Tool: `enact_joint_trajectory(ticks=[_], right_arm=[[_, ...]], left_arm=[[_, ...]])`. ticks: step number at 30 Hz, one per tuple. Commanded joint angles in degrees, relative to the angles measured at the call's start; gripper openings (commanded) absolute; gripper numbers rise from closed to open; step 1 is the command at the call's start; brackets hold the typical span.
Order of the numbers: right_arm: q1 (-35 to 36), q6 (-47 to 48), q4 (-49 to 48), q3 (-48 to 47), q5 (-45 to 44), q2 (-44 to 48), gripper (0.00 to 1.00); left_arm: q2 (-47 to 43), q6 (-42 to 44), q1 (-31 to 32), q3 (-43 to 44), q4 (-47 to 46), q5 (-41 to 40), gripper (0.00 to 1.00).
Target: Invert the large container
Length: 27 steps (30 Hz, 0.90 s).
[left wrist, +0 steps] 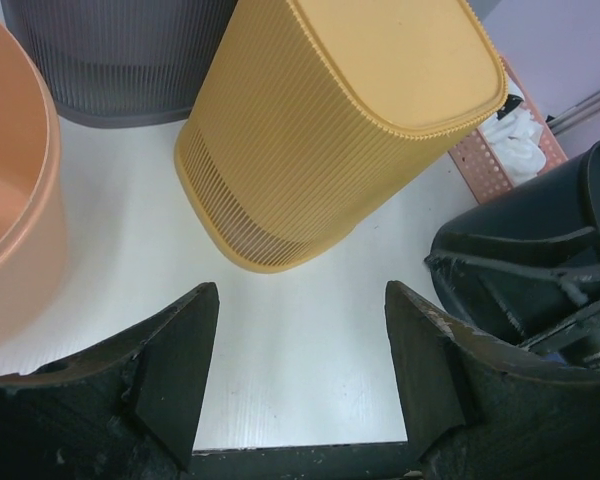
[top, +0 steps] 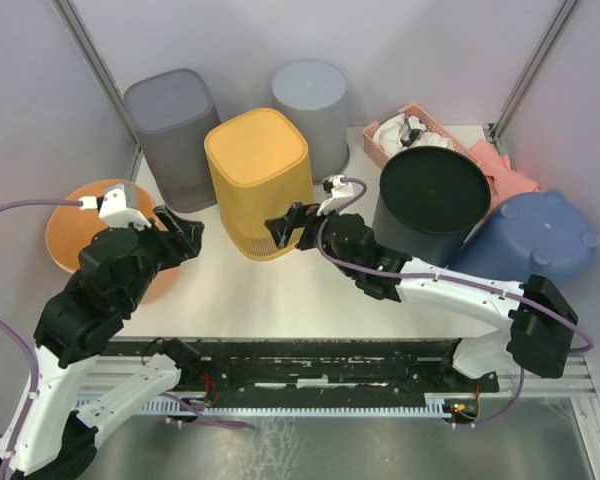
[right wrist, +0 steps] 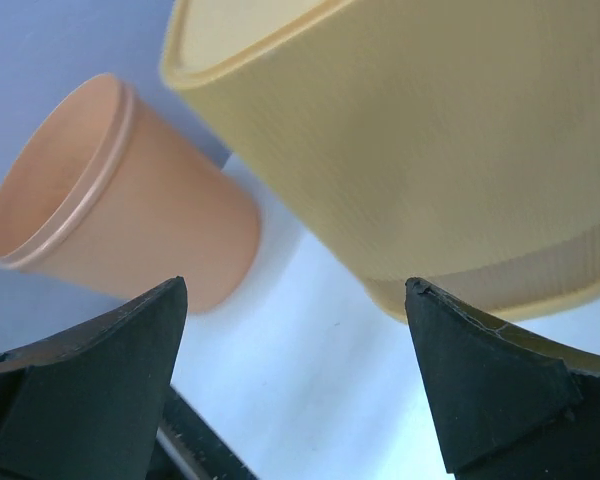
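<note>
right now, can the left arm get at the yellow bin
Probably yes: the left gripper is open and faces the yellow bin across the table, with nothing between them.

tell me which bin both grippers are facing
The yellow ribbed bin, standing bottom-up mid-table. It lies just ahead of the left gripper and right gripper, whereas the dark grey bin and black bin stand off to the sides.
</note>
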State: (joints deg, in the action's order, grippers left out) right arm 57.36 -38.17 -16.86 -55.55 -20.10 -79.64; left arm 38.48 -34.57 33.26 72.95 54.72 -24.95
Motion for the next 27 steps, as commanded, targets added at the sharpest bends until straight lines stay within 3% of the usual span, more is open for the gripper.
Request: enact_joint_trajectory(ticks=[1,5,10,16,21,27], right_arm=[[4.44,-1.03,-8.0,0.25,4.18,-4.17,0.99],[6.3,-1.84,-8.78,-5.45,6.22,-14.21,0.99],[5.38,-1.64,-9.61,-10.7,2.62,-22.01,0.99],[0.55,-7.91,-9.19,-12.74,-3.43,-25.8,0.99],[-2.94,-8.88,0.23,-18.91,-6.75,-29.16,0.99],[-5.74,-12.97,4.78,-20.58,-12.12,-30.66,0.99]], left_arm=[[0.83,0.55,0.05,3.43,-1.69,-1.02,0.75],[0.54,0.45,0.08,4.96,-0.55,-2.31,0.75],[-1.35,-0.39,0.07,5.06,0.48,-2.61,0.75],[-2.02,-1.38,0.06,4.54,1.76,-2.48,0.75],[-2.06,-1.36,0.08,3.17,1.48,-1.0,0.77],[-1.19,-1.41,0.1,2.51,1.83,-0.26,0.8]])
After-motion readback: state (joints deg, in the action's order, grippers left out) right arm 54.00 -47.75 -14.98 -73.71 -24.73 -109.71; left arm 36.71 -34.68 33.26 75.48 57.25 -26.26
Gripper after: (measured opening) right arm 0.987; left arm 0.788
